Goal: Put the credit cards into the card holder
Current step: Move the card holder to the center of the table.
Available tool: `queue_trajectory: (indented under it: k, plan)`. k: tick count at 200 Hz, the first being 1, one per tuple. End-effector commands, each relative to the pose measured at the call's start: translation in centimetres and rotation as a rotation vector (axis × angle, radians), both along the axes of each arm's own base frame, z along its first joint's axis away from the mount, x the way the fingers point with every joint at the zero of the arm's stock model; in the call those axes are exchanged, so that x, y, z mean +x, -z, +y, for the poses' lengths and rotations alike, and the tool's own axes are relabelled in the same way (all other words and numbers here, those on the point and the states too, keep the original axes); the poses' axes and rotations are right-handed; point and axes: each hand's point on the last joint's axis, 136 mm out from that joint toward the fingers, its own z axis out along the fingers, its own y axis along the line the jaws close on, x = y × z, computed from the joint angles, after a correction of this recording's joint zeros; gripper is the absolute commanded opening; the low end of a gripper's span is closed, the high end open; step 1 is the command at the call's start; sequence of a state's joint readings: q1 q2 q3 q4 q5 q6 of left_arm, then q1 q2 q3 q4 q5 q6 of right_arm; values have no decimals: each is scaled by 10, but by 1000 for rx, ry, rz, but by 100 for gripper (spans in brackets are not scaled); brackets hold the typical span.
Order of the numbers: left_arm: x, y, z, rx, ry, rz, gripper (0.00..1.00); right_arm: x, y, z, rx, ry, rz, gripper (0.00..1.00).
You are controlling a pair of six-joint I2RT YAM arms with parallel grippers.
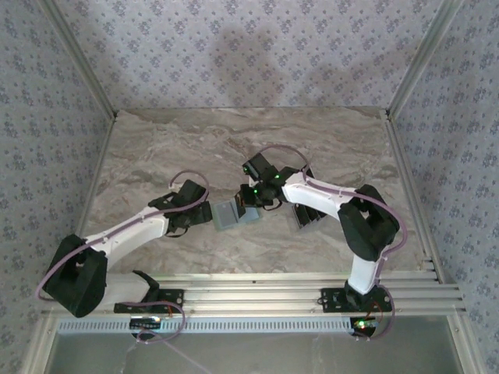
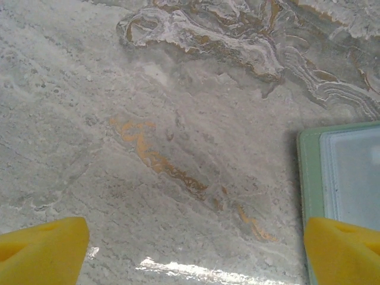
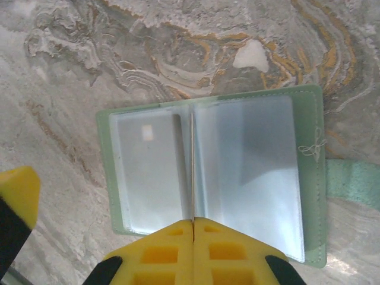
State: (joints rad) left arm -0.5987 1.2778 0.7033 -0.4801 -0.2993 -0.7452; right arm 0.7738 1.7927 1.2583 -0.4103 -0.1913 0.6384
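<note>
The card holder (image 3: 208, 172) lies open on the marble, sage green with clear sleeves inside. Its left edge (image 2: 341, 172) reaches into the left wrist view. My right gripper (image 3: 193, 222) is shut above the holder's middle fold. A thin pale-edged credit card (image 3: 193, 166), seen edge-on, is pinched between its yellow fingertips and points down at the fold. From above, the right gripper (image 1: 248, 199) hangs over the holder (image 1: 228, 215). My left gripper (image 2: 193, 252) stands open over bare marble, its right finger (image 2: 341, 249) at the holder's left edge. More credit cards (image 1: 306, 218) lie as dark rectangles, partly hidden under the right arm.
The holder's green strap (image 3: 353, 181) sticks out to the right. Patterned walls and metal rails (image 1: 405, 78) bound the marble table (image 1: 156, 148). An aluminium frame (image 1: 257, 284) runs along the near edge by the arm bases.
</note>
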Motion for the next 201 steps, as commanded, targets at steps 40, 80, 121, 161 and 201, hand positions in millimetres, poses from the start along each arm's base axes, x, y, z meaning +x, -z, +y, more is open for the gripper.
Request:
queue_trajectory:
  k: [40,80,121,161,201]
  plan:
    - [11,-5,-23,-18,65,-14,94,-10,-3,-4,-44,-5,-3,0]
    - [15,-5,-41,-17,109,-19,94,-9,-4,-3,-13,-44,-20,0]
    - [15,1,-53,-3,127,-15,95,-4,-4,-8,23,-52,-17,0]
    - [13,9,-58,16,137,-6,95,2,-1,-10,47,-50,-6,0]
    - [7,22,-54,42,135,22,95,-3,15,-15,45,-49,32,0]
